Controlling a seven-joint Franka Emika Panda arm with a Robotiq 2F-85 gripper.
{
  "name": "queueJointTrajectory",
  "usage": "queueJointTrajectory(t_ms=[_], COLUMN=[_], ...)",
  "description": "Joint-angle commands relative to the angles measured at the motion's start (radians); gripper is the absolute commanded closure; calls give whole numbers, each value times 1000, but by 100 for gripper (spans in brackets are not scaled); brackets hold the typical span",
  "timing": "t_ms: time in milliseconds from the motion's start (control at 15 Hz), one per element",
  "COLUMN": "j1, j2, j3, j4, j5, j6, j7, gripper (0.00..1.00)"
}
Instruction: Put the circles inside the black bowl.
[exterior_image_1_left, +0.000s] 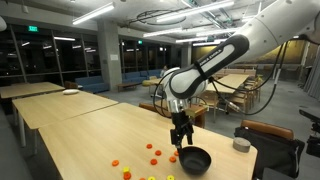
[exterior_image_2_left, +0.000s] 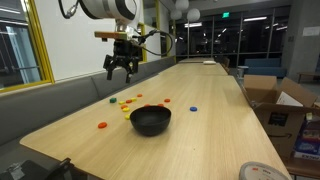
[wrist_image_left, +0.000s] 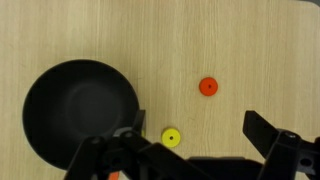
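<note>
In the wrist view the gripper (wrist_image_left: 192, 130) comes in from the bottom edge with its jaws spread wide and nothing between them. A yellow disc (wrist_image_left: 171, 137) lies on the table (wrist_image_left: 250, 50) just under the gap, nearer the left finger. An orange disc (wrist_image_left: 207, 87) sits a little beyond it, apart from the yellow one. The bowl (wrist_image_left: 80, 105) fills the left side, and the left finger overlaps its rim in this view. Both discs lie outside the bowl, on the wood beside it. In an exterior view the gripper (exterior_image_1_left: 181, 135) hangs above the table, pointing down, just beside the bowl (exterior_image_1_left: 195, 159) and clear of the surface. More discs (exterior_image_1_left: 153, 155) are scattered on the table on the bowl's other side, some near it and some well apart. In an exterior view a lone disc (exterior_image_2_left: 194, 108) lies off to the bowl's right. A grey roll of tape (exterior_image_1_left: 241, 145) stands near the table's edge, past the bowl. Cardboard boxes (exterior_image_2_left: 285, 105) sit beside the table.
</note>
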Motion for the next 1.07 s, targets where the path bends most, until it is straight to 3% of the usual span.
queueJointTrajectory(t_ms=[0, 200, 533, 1000], j1=[-2, -15, -30, 55], j2=[151, 237, 313, 359], j3=[0, -6, -12, -42], j4=[120, 165, 123, 2], j5=[31, 67, 113, 19], j6=[30, 106, 366, 678], j7=[0, 5, 16, 147], gripper=[0, 0, 0, 0])
